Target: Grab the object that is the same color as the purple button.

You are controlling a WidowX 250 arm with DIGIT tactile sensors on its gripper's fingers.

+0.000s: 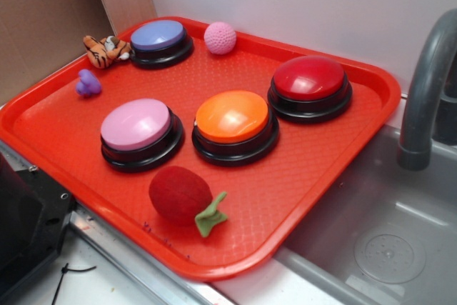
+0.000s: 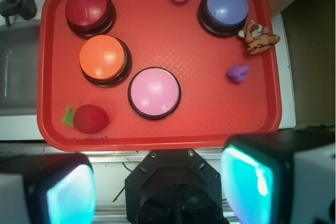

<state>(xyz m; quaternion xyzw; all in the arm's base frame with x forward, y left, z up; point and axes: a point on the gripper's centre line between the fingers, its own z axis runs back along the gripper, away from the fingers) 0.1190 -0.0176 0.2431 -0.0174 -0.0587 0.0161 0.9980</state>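
Open pincer with two glossy blurred fingers above the near rim, textured red plastic tray, lumpy lavender toy near right edge, domed periwinkle purple button far right.

The red plastic tray has a fine diamond-textured floor and a smooth, slightly shiny rim. On it, the periwinkle domed plastic button is glossy on a shiny black base. Near that button, the small lumpy purple toy looks matt and soft, the pink ball is bumpy rubber, and the striped tiger is fuzzy plush. Beside the tray, the grey sink looks like smooth, moulded plastic.
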